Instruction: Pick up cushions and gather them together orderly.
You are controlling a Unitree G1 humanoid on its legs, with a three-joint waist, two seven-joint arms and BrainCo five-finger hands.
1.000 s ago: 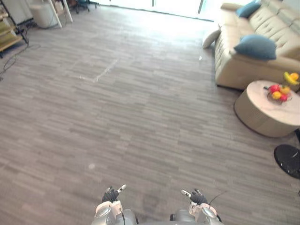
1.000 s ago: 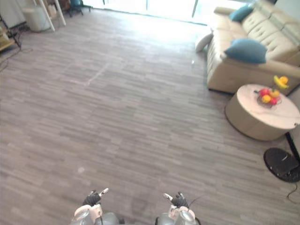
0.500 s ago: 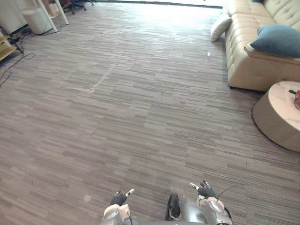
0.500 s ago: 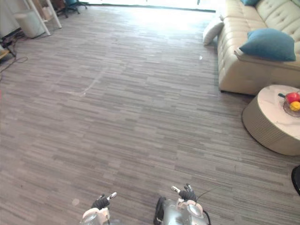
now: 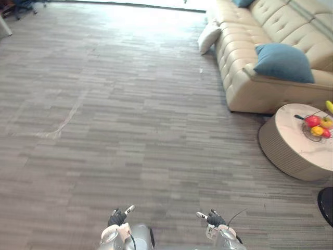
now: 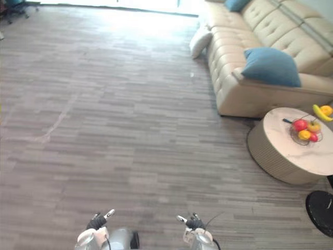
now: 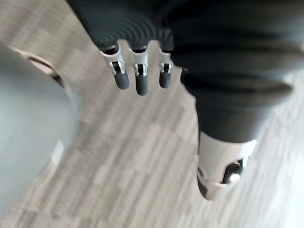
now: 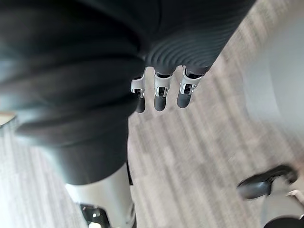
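A blue cushion (image 5: 283, 62) rests on the near end of the beige sofa (image 5: 244, 88). A white cushion (image 5: 209, 37) leans against the sofa's far end by the floor. A second blue cushion (image 6: 237, 4) lies on the far seat. My left hand (image 5: 118, 217) and right hand (image 5: 212, 219) hang low at the view's lower edge, far from the cushions. In the wrist views the left hand's fingers (image 7: 137, 78) and the right hand's fingers (image 8: 161, 95) are relaxed and hold nothing.
A round low table (image 5: 291, 151) with a bowl of fruit (image 5: 317, 126) stands in front of the sofa's near end. A black round base (image 6: 320, 205) sits on the floor to its right. Wide carpeted floor (image 5: 119, 120) stretches between me and the sofa.
The camera has swung right: the sofa and table now sit further left in the picture, and the fruit bowl is in view again. Both hands stay low, holding nothing.
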